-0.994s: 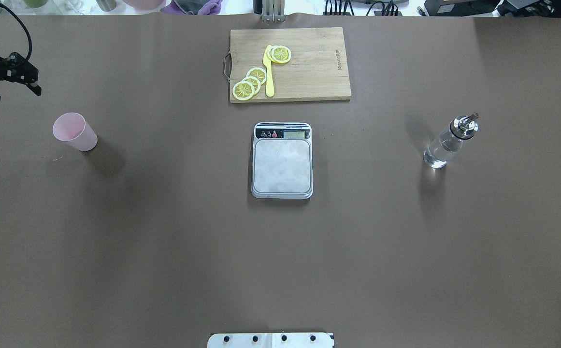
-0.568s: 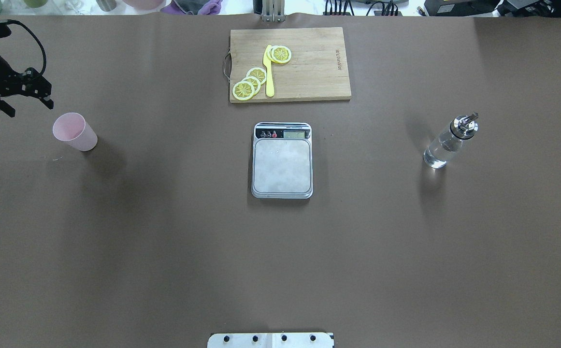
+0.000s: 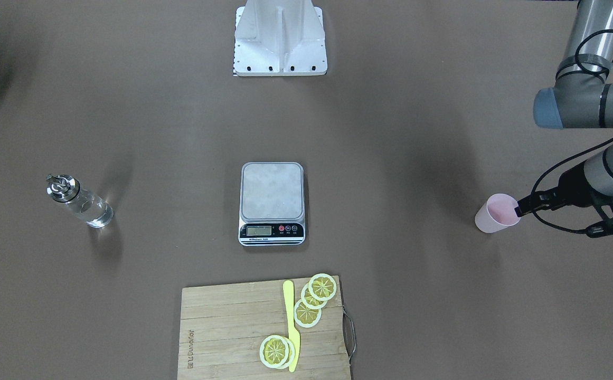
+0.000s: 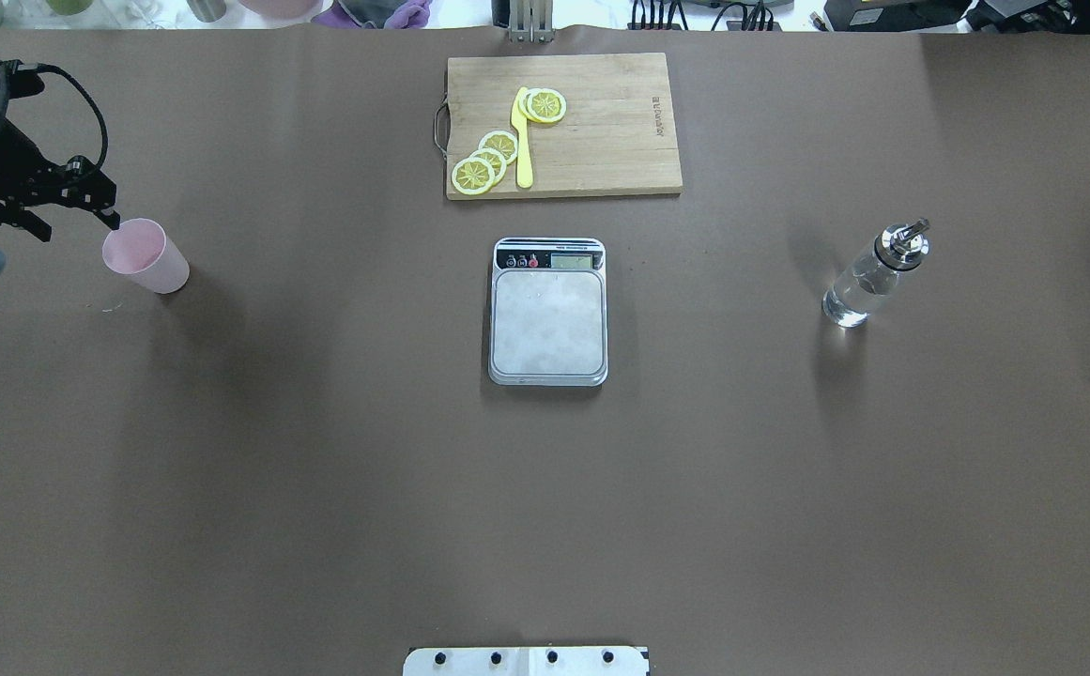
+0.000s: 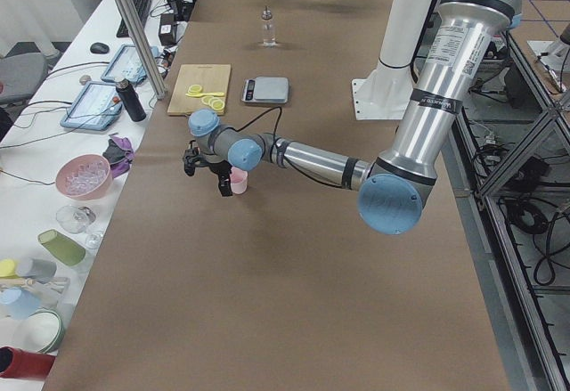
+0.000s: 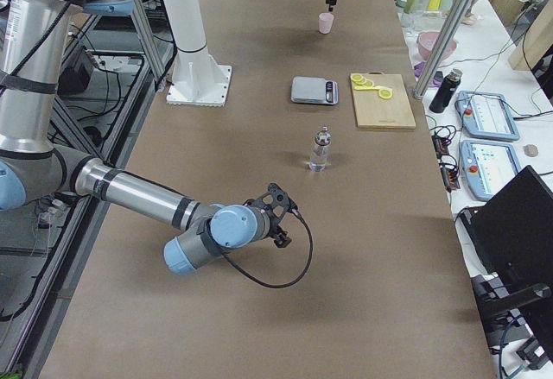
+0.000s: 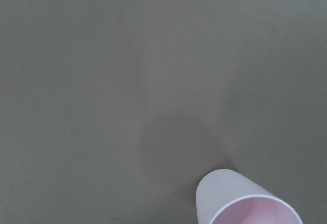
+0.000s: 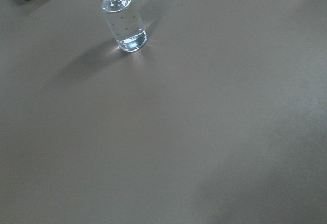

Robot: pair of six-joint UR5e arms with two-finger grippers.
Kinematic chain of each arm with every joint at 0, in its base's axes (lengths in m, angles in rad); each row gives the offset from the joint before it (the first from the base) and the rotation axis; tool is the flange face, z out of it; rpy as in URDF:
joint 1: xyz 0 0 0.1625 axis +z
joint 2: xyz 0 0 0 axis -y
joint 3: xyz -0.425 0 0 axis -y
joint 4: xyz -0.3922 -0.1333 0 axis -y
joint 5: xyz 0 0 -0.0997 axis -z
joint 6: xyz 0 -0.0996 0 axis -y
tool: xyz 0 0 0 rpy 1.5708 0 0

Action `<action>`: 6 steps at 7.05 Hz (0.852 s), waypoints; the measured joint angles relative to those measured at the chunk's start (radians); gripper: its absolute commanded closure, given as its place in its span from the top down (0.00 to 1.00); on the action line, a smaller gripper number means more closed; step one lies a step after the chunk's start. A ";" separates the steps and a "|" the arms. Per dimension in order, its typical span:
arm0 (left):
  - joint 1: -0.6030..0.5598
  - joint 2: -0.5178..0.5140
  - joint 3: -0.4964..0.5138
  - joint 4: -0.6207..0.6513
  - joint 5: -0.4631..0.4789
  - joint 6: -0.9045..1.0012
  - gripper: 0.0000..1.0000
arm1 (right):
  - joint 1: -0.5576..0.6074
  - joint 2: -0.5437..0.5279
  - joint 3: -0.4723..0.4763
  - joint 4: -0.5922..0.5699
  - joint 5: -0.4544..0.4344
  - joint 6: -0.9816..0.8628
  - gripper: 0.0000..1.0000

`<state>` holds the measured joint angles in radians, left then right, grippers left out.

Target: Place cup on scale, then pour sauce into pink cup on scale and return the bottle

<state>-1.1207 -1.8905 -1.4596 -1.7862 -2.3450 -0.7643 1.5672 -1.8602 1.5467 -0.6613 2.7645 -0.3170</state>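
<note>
ok so quick look at this one. Pink cup (image 4: 145, 255) stands upright at the far left of the overhead view, about a third of the way down, well apart from the scale (image 4: 548, 314) in the centre. Nothing on the scale's platform, so imo this is step one, the cup pickup.

Left gripper (image 4: 78, 228) hangs just left of the cup w/ jaws spread wide, nothing in them. One fingertip (image 4: 114, 222) is right at the cup's rim and the other is off to the left, so the cup isn't btwn them yet. Left wrist cam only catches the cup in its bottom right corner.

Right gripper (image 6: 278, 196) shows only in the right side view, low and centre-left. It's open.

Bottle (image 4: 873, 277) w/ the clear sauce (image 4: 847, 302) stands at the right of the overhead view, nothing near it.

Handling: the cup looks like thin, light plastic, empty and tapered. It prob tips or skids easily and squashes if pinched hard. I'd grab across the wall a bit under the rim, w/ a gentle squeeze.
</note>
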 measured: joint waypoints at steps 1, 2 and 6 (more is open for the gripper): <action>0.011 0.000 -0.004 -0.003 0.000 -0.007 0.77 | -0.041 0.025 -0.001 0.021 -0.008 0.003 1.00; 0.020 0.000 -0.006 -0.003 0.000 -0.010 0.69 | -0.076 0.058 -0.004 0.029 -0.019 0.005 1.00; 0.064 -0.002 0.003 -0.017 0.001 -0.021 0.47 | -0.193 0.197 -0.063 0.034 -0.099 0.076 1.00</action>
<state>-1.0572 -1.8925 -1.4569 -1.8030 -2.3443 -0.7858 1.3746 -1.6635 1.4836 -0.6276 2.6652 -0.2405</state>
